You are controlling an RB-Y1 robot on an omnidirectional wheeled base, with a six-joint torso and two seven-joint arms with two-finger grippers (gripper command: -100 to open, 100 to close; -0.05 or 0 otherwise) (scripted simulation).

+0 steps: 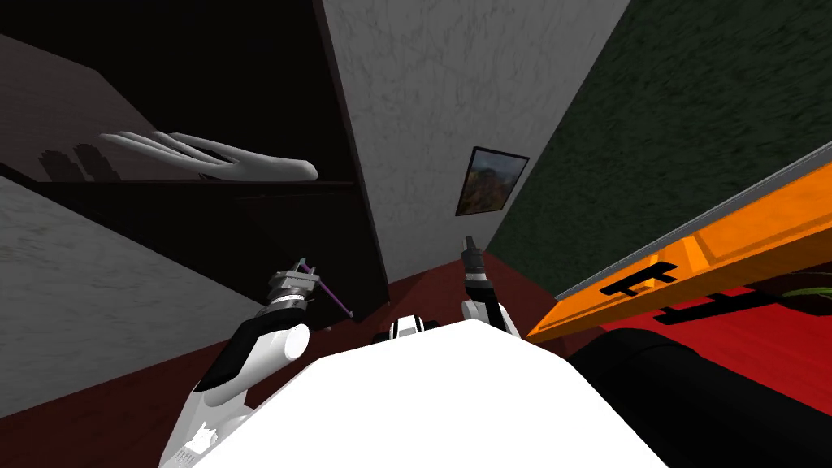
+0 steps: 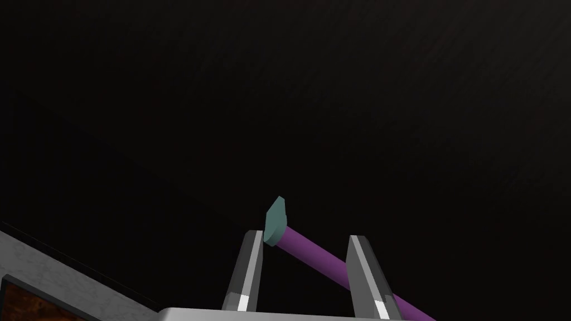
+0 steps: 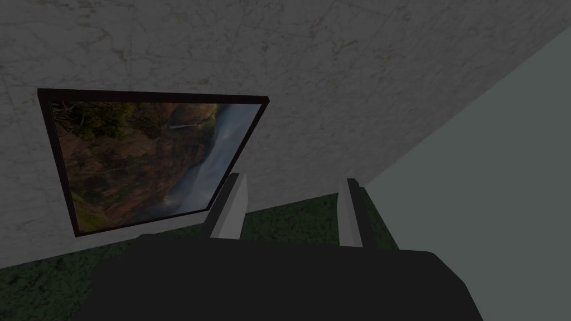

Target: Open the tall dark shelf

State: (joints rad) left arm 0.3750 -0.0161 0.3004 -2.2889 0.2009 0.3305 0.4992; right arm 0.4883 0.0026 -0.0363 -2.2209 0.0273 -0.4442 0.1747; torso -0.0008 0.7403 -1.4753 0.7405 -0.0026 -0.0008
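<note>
The left claw (image 2: 305, 236) sits released astride the shelf (image 1: 244, 240) by its purple handle (image 2: 318, 257), so clenching and pulling remain; the right claw (image 3: 293, 179) hangs released.

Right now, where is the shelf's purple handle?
The purple handle lies between the open fingers of the left end effector, its teal cap by one finger; in the head view it sits low on the dark shelf, on my left.
</note>
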